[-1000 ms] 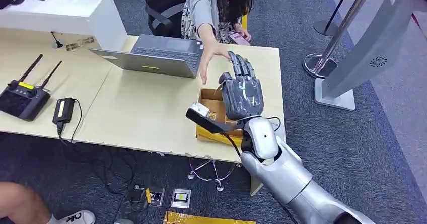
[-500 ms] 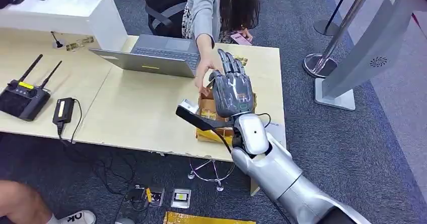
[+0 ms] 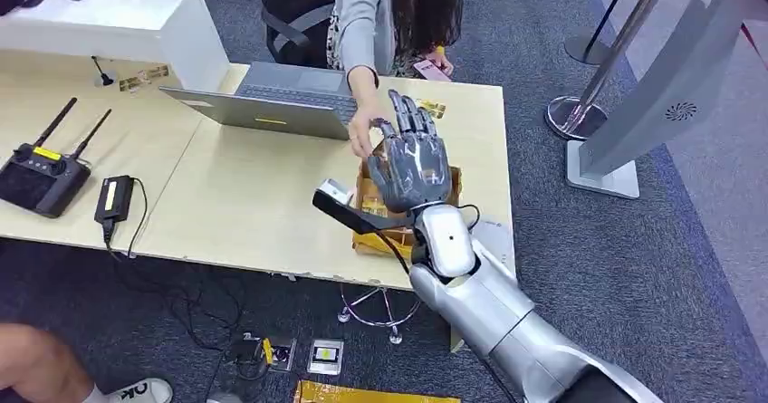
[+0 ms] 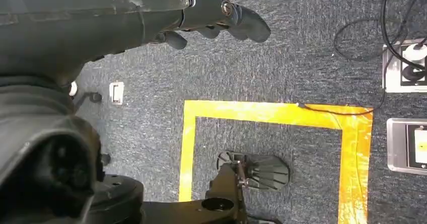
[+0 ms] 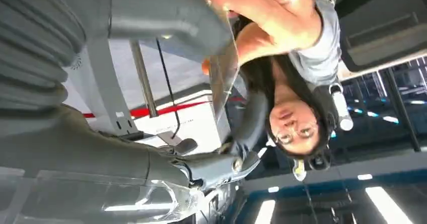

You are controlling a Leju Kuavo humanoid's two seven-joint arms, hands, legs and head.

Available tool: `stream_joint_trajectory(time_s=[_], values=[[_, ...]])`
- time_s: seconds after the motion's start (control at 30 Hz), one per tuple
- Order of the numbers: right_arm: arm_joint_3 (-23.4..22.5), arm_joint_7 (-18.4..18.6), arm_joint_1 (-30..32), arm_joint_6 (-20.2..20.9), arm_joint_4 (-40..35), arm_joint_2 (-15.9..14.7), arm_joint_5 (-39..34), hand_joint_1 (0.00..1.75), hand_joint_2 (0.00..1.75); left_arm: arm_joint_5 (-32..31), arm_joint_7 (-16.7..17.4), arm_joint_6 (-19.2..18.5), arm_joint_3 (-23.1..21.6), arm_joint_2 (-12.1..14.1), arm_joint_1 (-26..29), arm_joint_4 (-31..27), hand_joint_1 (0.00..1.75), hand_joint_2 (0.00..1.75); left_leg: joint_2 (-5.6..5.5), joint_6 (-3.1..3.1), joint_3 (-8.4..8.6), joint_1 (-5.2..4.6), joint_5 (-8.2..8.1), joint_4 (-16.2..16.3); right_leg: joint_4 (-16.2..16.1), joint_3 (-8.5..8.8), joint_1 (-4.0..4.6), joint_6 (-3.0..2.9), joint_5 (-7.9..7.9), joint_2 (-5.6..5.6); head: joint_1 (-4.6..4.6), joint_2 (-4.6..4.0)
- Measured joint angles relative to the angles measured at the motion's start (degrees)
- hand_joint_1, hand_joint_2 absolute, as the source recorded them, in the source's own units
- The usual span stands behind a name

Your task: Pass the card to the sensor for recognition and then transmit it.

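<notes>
My right hand (image 3: 412, 163) is raised over the light wooden table (image 3: 235, 204), above a brown cardboard box (image 3: 376, 206), fingers pointing up. In the right wrist view a thin pale card (image 5: 224, 73) stands edge-on between my thumb (image 5: 166, 17) and my darker fingers (image 5: 221, 163). A seated person in a grey sleeve reaches across, and their hand (image 3: 360, 131) meets the thumb side of mine; up close their fingers (image 5: 267, 12) pinch the card's far end. My left hand (image 4: 221, 17) hangs over the carpet, holding nothing, fingers loosely extended.
An open laptop (image 3: 281, 100) sits just beyond the box. A black remote with antennas (image 3: 41, 177) and a power adapter (image 3: 115, 199) lie at the table's left. A grey sign stand (image 3: 670, 86) and a stanchion base (image 3: 575, 113) stand on the right.
My right hand has shifted left and slightly away from me over the box. The person's hand came down from beside the laptop to the thumb side of my hand.
</notes>
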Motion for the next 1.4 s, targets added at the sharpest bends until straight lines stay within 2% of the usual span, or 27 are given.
stream_joint_trajectory(time_s=[0.2, 0.43, 0.7, 0.87, 1.13, 1.4], values=[[0.24, -0.81, -0.78, 0.28, 1.99, 0.9, 1.31, 0.0, 0.0, 0.02, 0.0, 0.07, 0.0, 0.0, 0.01, 0.0, 0.0, 0.0, 0.0, 0.0, 0.0, 0.0, 0.0, 0.0, 0.0, 0.01, 0.0, 0.0, 0.0, -0.01, 0.0, 0.0], [0.57, 0.63, -1.58, 0.92, 3.54, 1.2, 2.91, 0.0, 0.0, 0.22, -0.04, 0.24, 0.0, 0.0, 0.04, 0.02, 0.0, 0.0, 0.0, 0.0, -0.01, 0.0, 0.0, 0.0, -0.01, -0.02, 0.0, 0.0, 0.0, 0.0, -0.02, 0.0], [-0.39, 2.01, -1.91, -0.28, 4.83, -0.3, 2.01, 0.0, 0.0, 0.55, -0.35, 0.29, -0.04, 0.0, 0.06, 0.02, 0.0, 0.0, 0.0, 0.0, 0.0, -0.01, 0.0, 0.02, -0.02, -0.04, -0.01, 0.0, 0.0, -0.02, -0.02, 0.0], [-4.11, 2.69, -2.2, -2.08, 5.77, -4.94, -3.57, 0.0, 0.0, 0.59, -0.61, 0.42, -0.31, 0.09, 0.23, 0.04, 0.0, 0.0, 0.0, 0.01, 0.01, -0.04, 0.0, 0.05, -0.04, -0.03, -0.03, 0.02, 0.02, -0.02, -0.02, 0.0], [-12.72, 3.76, -2.41, -2.08, 10.34, -18.27, -14.75, 0.0, 0.0, 0.59, -1.27, 0.5, -0.57, 0.55, 0.76, 0.07, 0.0, 0.0, -0.13, 0.04, -0.04, -0.07, -0.03, 0.11, -0.08, -0.01, -0.07, 0.04, 0.03, -0.12, -0.02, 0.0], [-18.27, 4.79, 1.02, -1.71, 14.56, -27.65, -22.65, 0.0, 0.0, 0.7, -1.88, 0.61, -0.61, 0.98, 1.01, 0.07, 0.0, 0.0, -0.06, 0.06, -0.05, -0.05, -0.08, 0.11, -0.09, -0.06, -0.05, 0.04, 0.02, -0.12, -0.04, 0.0]])
